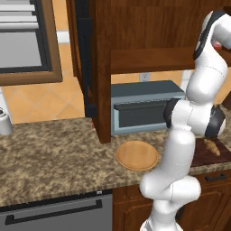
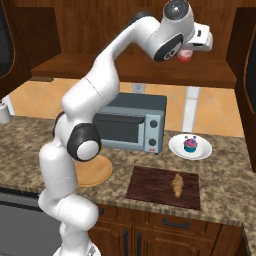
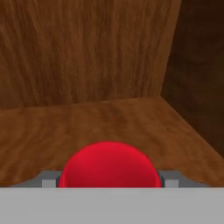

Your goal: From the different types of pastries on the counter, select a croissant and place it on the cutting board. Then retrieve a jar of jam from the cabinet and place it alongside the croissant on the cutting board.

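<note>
The croissant [image 2: 177,184] lies on the board [image 2: 150,186] at the bench [image 2: 30,150] front; behind it the cupcake [image 2: 190,144] sits on a white plate [image 2: 176,146]. Up in the cabinet [image 2: 90,30], the jaws [image 2: 187,54] grip the jar [image 3: 109,165] above the shelf [image 3: 131,118].

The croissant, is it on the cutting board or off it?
On it: the croissant lies on the cutting board, right of centre.

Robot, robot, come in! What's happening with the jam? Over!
Gripper up in cabinet, around jam jar. Croissant already on cutting board. Nothing blocking.
</note>
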You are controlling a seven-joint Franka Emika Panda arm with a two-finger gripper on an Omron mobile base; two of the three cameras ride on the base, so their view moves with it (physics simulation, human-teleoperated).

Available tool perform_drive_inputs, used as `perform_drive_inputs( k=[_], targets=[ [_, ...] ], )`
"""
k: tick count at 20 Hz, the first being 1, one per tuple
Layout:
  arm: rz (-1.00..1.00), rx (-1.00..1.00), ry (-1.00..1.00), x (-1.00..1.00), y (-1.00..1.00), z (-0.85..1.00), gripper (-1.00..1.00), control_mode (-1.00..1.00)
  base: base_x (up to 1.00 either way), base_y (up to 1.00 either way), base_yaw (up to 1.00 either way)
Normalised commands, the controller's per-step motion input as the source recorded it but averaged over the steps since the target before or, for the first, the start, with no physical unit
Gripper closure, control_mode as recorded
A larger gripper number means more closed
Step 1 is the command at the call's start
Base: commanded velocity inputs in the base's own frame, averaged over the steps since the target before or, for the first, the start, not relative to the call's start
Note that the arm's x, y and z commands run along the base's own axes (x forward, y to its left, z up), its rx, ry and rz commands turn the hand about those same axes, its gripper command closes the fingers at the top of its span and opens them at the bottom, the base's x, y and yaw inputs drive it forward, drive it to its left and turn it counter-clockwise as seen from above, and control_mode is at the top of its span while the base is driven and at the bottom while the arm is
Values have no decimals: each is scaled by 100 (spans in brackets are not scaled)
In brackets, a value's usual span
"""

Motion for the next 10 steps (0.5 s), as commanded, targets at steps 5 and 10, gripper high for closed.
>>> perform_drive_inputs(
  k=[5,10],
  targets=[
    [0,1,-1,-100,4,-62,100,-100,0,0,0],
    [0,0,0,-100,18,-64,100,-100,0,0,0]
  ],
)
